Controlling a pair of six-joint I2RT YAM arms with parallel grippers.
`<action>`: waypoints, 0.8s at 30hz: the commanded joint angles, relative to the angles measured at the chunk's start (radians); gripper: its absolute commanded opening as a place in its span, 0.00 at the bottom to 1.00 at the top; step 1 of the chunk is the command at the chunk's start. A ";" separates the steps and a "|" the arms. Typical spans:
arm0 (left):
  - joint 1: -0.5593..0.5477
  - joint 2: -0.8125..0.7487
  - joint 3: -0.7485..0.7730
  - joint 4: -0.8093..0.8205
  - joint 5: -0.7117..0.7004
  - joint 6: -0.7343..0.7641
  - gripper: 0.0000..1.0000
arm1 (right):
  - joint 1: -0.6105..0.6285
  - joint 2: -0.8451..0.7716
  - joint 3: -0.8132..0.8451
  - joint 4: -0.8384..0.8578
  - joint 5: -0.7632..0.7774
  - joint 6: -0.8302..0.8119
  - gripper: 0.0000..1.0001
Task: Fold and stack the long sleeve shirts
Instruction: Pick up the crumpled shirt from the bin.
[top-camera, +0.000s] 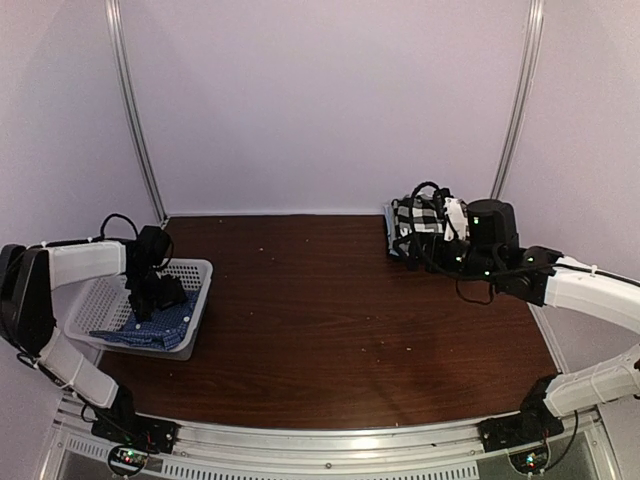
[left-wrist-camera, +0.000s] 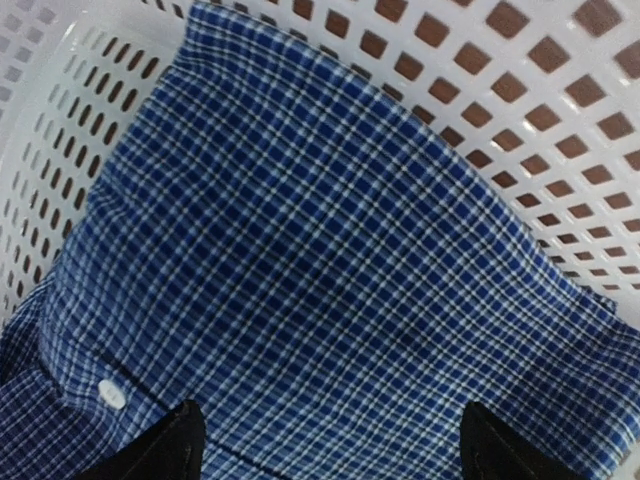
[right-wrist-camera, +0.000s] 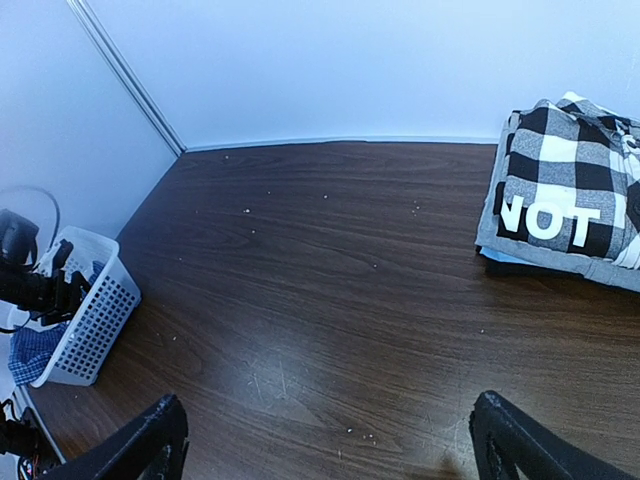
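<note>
You are roughly halfway, by my reading. The checked shirt (right-wrist-camera: 565, 190) lies folded flat on the table, well apart from the basket (top-camera: 196, 272), at the far corner across from it. There is grey and dark cloth under it, and I cannot tell what that is. The blue shirt (left-wrist-camera: 320, 250) is unfolded and crumpled inside the basket, spilling over its near rim. That one is left to lift out, fold and stack.

Your left gripper (left-wrist-camera: 325, 440) hangs inside the basket just above the blue shirt, jaws wide, with no cloth pinched that I can see. Your right gripper (right-wrist-camera: 325, 435) is well away from the basket, near the checked shirt, jaws wide and holding nothing.

The table (top-camera: 330, 310) beside the basket is dark wood grain, lightly scratched and dotted with pale specks. Plain pale walls (top-camera: 330, 100) close it in, with metal rails (top-camera: 135, 110) rising behind the basket.
</note>
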 joint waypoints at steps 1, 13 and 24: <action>0.015 0.071 -0.032 0.124 0.040 0.021 0.85 | 0.007 -0.017 -0.007 0.018 -0.011 -0.009 1.00; 0.017 0.096 -0.055 0.163 -0.008 0.024 0.00 | 0.005 -0.027 -0.002 0.006 -0.016 -0.004 1.00; 0.016 -0.145 0.125 -0.004 -0.093 0.116 0.00 | 0.007 -0.010 0.025 -0.009 -0.015 -0.008 1.00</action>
